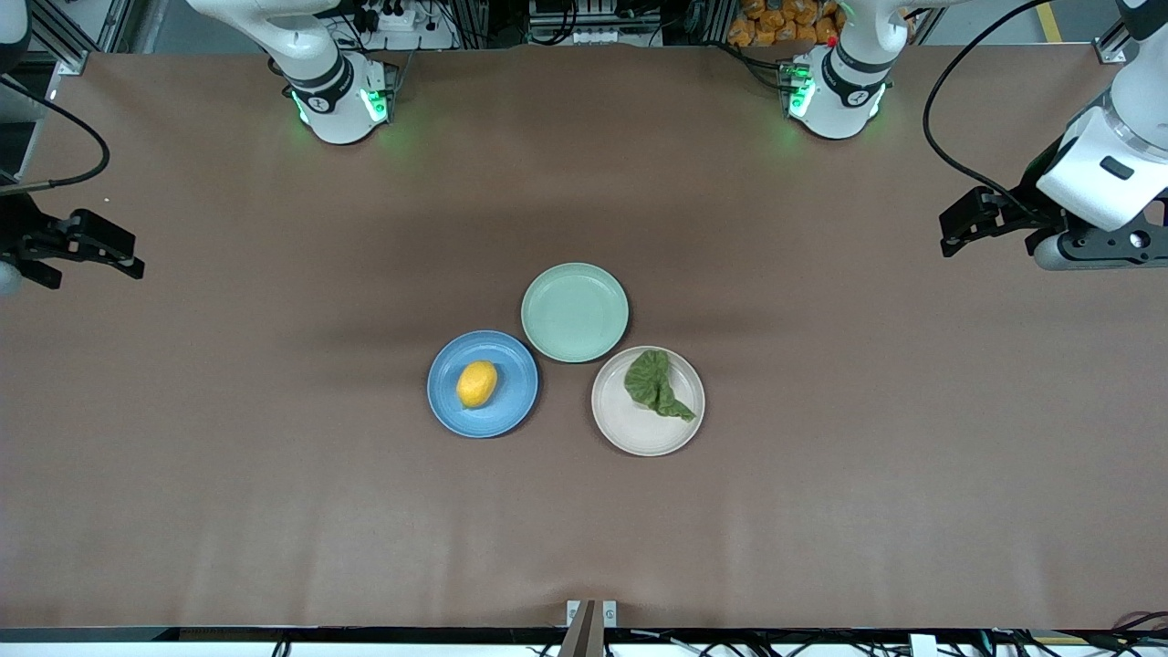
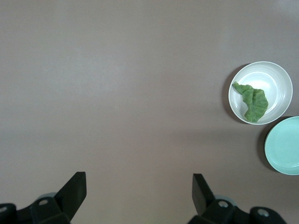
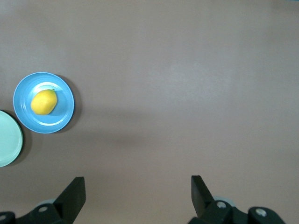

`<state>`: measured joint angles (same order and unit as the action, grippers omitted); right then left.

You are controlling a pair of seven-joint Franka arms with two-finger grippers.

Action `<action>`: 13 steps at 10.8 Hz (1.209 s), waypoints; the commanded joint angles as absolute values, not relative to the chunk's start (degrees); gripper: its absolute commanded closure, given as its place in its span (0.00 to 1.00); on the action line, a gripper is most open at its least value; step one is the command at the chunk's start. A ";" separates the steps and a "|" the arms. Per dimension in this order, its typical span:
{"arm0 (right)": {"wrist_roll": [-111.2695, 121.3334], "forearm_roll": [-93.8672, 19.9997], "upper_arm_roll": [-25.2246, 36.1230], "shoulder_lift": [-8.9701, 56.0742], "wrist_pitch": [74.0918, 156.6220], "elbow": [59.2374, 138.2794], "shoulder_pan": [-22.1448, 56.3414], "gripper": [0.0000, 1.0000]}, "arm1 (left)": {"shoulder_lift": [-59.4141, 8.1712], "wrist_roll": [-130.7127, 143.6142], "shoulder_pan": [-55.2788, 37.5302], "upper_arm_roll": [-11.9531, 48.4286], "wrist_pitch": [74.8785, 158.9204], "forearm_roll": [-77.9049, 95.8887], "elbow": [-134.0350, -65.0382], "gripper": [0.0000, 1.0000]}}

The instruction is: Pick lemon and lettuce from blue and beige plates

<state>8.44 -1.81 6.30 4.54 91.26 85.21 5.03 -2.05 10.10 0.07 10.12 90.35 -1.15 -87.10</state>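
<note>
A yellow-orange lemon [image 1: 476, 384] lies on the blue plate [image 1: 511, 415] at mid-table. A crinkled green lettuce leaf [image 1: 652, 381] lies on the beige plate [image 1: 639, 433] beside it, toward the left arm's end. My left gripper [image 1: 954, 225] is open and empty over bare table at the left arm's end. My right gripper [image 1: 135, 255] is open and empty over bare table at the right arm's end. The left wrist view shows its gripper [image 2: 139, 186], the lettuce [image 2: 253, 101] and the beige plate [image 2: 275, 79]. The right wrist view shows its gripper [image 3: 138, 189], the lemon [image 3: 44, 101] and the blue plate [image 3: 58, 122].
An empty pale mint-green plate [image 1: 575, 312] touches both other plates and lies farther from the front camera; it also shows in the left wrist view [image 2: 285, 144] and the right wrist view [image 3: 7, 137]. Brown table surface [image 1: 821, 511] surrounds the plates.
</note>
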 commanded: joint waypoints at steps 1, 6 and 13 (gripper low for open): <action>7.47 -0.70 6.06 4.75 91.49 84.55 6.06 0.00 | -1.67 8.53 0.35 10.28 89.65 -0.62 -87.01 0.00; 7.38 -1.31 6.06 5.62 88.43 85.25 6.15 0.00 | -6.13 12.63 -3.76 11.25 91.92 -0.35 -87.10 0.00; 7.29 -7.20 6.06 20.45 98.77 85.17 13.96 0.00 | -25.02 33.89 -18.00 11.34 116.06 -1.05 -87.01 0.00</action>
<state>8.05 -5.64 5.86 16.82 97.18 86.51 12.01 -21.28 29.53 -15.64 11.76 111.81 -1.06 -88.36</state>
